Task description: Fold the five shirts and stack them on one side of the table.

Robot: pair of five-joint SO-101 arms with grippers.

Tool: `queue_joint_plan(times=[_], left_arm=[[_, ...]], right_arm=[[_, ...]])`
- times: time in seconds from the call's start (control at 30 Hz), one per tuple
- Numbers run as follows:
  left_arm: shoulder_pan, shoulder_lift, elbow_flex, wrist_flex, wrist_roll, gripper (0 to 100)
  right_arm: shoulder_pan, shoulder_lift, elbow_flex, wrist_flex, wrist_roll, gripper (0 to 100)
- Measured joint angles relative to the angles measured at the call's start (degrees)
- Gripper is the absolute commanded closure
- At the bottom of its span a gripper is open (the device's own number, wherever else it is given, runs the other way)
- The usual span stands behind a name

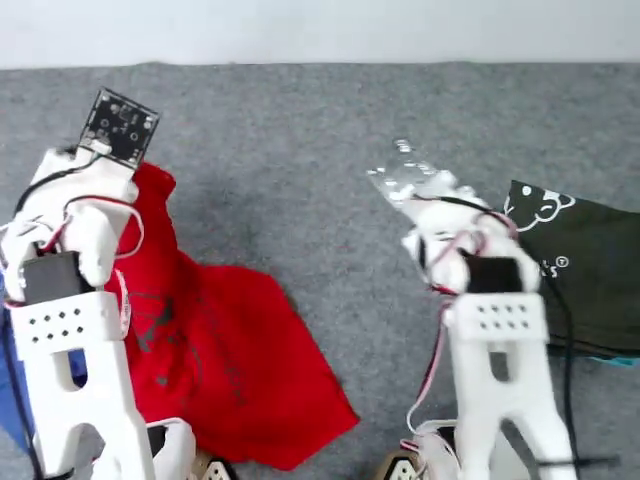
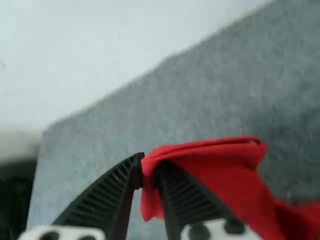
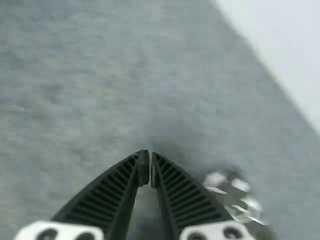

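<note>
- Grey cloth tabletop (image 1: 300, 170), with a white wall (image 1: 320, 30) behind its far edge.
- Left gripper (image 2: 148, 167) is clamped on a raised edge of the red shirt (image 2: 220, 170). The rest of it lies crumpled toward table centre, partly hidden by the left arm (image 1: 70, 310).
- Right gripper (image 3: 148, 162) is closed tip to tip above the grey tabletop.
- Black shirt (image 1: 590, 260) lies folded at the right edge, with teal cloth (image 1: 620, 360) peeking from under it and the right arm (image 1: 495, 330) just beside.

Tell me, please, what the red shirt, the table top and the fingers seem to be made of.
Red shirt: soft knit cloth, probably cotton, matte; it creases and drapes limply.
Table top: grey felt or short carpet, judging by its mottled, fuzzy, dull look.
Fingers: likely hard black plastic, matte, with moulded ridges on the inner faces.
</note>
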Motion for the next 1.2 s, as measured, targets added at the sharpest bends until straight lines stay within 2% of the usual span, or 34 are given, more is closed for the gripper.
queue_joint_plan(times=[0.27, 0.4, 0.53, 0.73, 0.93, 1.03, 1.2], left_arm=[[-12.3, -5.4, 0.0, 13.5, 0.0, 99], [-18.3, -8.4, 0.0, 17.7, -2.3, 99], [-22.2, -10.3, 0.0, 20.5, -3.2, 99], [-27.1, -12.1, 0.0, 23.5, -3.2, 99], [-28.8, -14.2, 0.0, 26.2, -3.2, 99], [-28.9, -15.6, 0.0, 26.5, -3.2, 99], [-28.9, -17.3, 0.0, 26.5, -3.2, 99]], right_arm=[[-15.6, 19.3, -12.9, 10.1, -12.3, 98.8], [-25.1, 28.6, -21.7, 17.9, -15.9, 98.8], [-32.6, 37.3, -27.6, 20.7, -17.1, 98.7], [-37.9, 50.6, -38.0, 21.0, -17.2, 98.8], [-38.5, 63.7, -47.1, 22.1, -17.2, 98.9], [-39.4, 67.2, -50.5, 26.2, -17.4, 98.9], [-44.9, 68.5, -53.5, 35.0, -17.4, 98.8]])
